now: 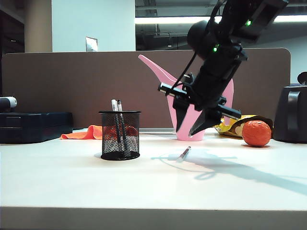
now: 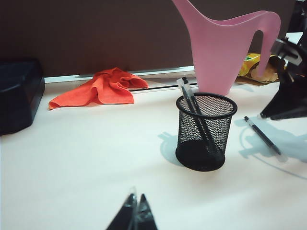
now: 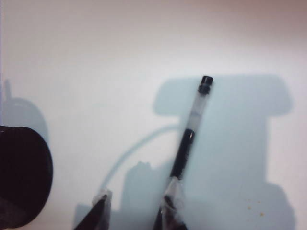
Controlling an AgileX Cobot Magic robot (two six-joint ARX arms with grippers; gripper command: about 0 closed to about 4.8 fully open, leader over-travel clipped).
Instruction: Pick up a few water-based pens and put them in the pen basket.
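The pen basket (image 1: 120, 135) (image 2: 206, 132), a black wire-mesh cup, stands upright on the white table with two water-based pens (image 1: 117, 120) (image 2: 192, 108) leaning inside it. A third pen (image 1: 184, 153) (image 2: 263, 136) (image 3: 192, 129) lies flat on the table to the basket's right. My right gripper (image 1: 185, 132) (image 3: 136, 201) hangs just above that pen, pointing down and open, with one fingertip close beside the pen's near end and nothing between the fingers. The basket's rim (image 3: 21, 177) shows at the edge of the right wrist view. My left gripper (image 2: 136, 199) is shut and empty, well short of the basket.
A tall pink watering can (image 1: 192, 110) (image 2: 225, 48) stands behind the right gripper. An orange cloth (image 1: 86, 132) (image 2: 103, 86) and a black box (image 1: 33, 125) lie at the back left. An orange ball (image 1: 256, 133) and a dark container (image 1: 290, 115) sit at the right.
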